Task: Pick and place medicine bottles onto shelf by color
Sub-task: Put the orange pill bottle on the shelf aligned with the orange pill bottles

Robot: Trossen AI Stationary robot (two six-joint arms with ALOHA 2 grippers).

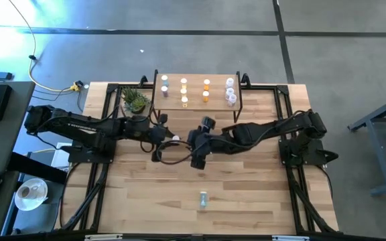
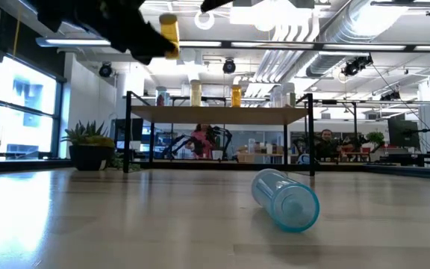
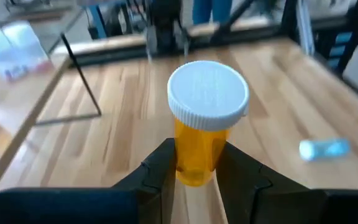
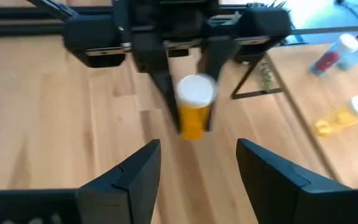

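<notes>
Between left jaws, wrist views reveal clenched yellow bottle (image 3: 199,134); right jaws released.

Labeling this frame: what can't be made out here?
- High view: held orange bottle hidden among the arms.
- Low view: left tool cut off by the top edge.
- High view: shelf bottles too small to read.
- Left wrist view: lying blue bottle blurred.

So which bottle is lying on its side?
The pale blue bottle alone on the tabletop near the front edge; the others stand upright on the shelf, or sit in the left claw.
</notes>
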